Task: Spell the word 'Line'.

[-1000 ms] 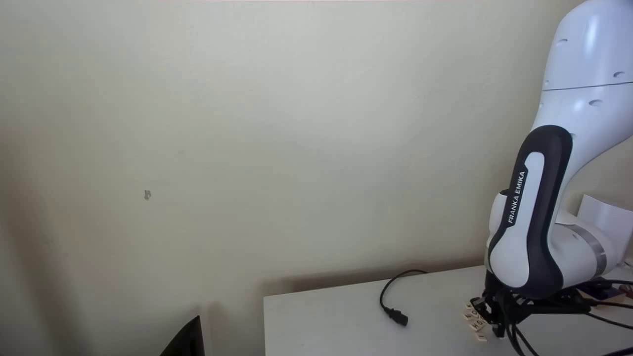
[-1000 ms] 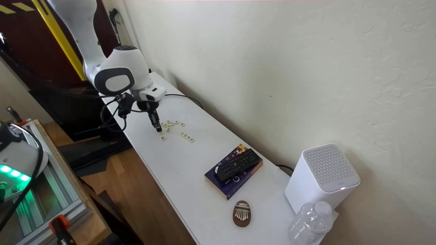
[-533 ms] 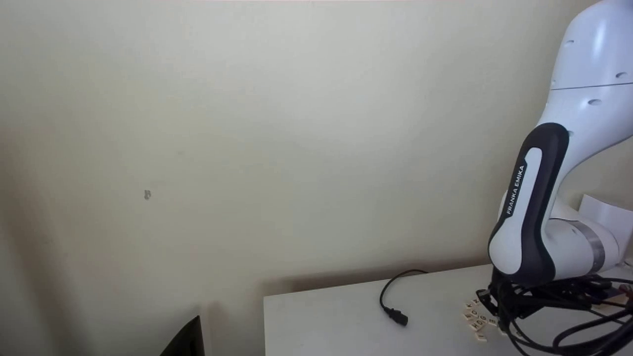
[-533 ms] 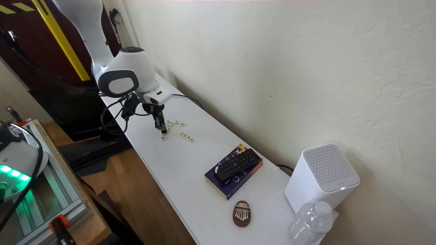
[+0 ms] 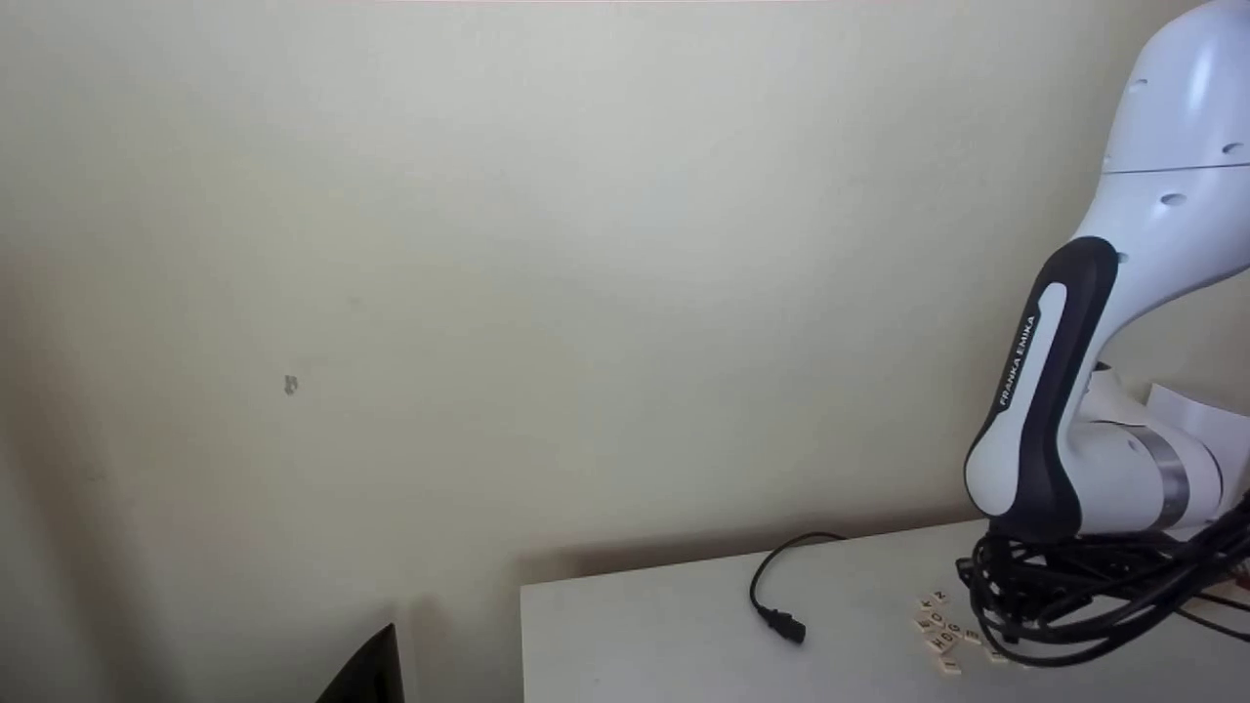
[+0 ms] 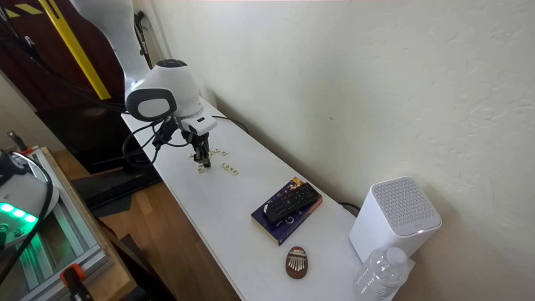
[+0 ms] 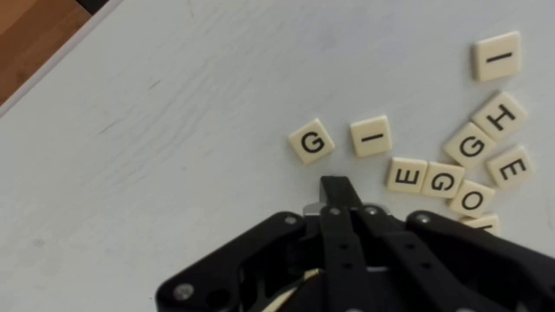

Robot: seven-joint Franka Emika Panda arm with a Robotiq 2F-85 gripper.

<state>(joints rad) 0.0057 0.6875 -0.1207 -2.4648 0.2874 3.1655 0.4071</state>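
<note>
Small cream letter tiles lie flat on the white table. In an exterior view, a straight row of tiles (image 6: 230,168) reads LONE. That row is mostly hidden in the wrist view. Loose tiles there include a G tile (image 7: 312,141) and an I tile (image 7: 371,136) just ahead of the fingers, with a second I tile (image 7: 497,56) at upper right. An E tile (image 7: 406,174), an O tile (image 7: 471,198) and an H tile (image 7: 500,115) belong to the cluster on the right. My gripper (image 7: 339,190) is shut, holding nothing, just short of the G and I tiles. Cables partly hide it in an exterior view.
A black cable plug (image 5: 784,626) lies on the table. Farther along are a book (image 6: 273,234) with a remote (image 6: 292,202) on it, a brown thumb piano (image 6: 296,262), a clear bottle (image 6: 381,274) and a white box-like device (image 6: 393,217). The table edge (image 7: 60,56) runs at upper left.
The shut gripper has swept across the loose tiles toward the LONE row, covering some in an exterior view and uncovering others. The row itself has stayed put.
</note>
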